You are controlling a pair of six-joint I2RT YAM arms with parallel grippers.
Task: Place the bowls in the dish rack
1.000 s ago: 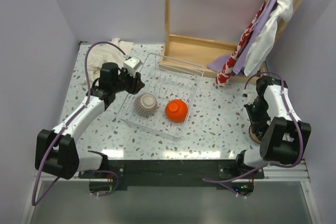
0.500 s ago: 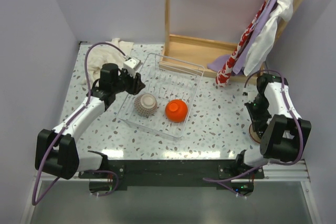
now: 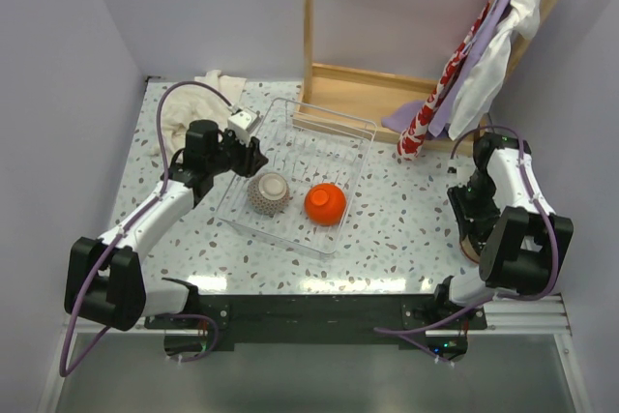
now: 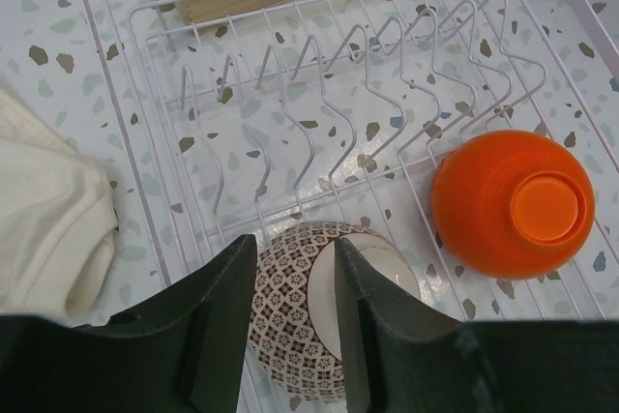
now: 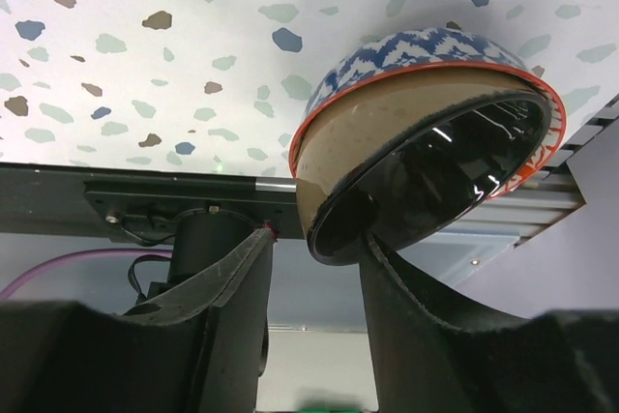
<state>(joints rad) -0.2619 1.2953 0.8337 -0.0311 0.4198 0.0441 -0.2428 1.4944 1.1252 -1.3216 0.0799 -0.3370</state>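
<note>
Right of the dish rack (image 3: 290, 176), we see the right gripper (image 5: 319, 239) with jaws just parted astride the tan bowl (image 5: 372, 132) rim, likely before pinching it; the left gripper (image 4: 293, 249) gapes empty.

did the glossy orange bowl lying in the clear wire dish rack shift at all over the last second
No. The orange bowl sits upside down at the same spot in the wire dish rack, just right of the brown-patterned bowl.

cream towel (image 3: 186, 111) far left on speckled table (image 3: 406, 215), cloths (image 3: 484, 70) draped over wooden frame (image 3: 353, 94).
</note>
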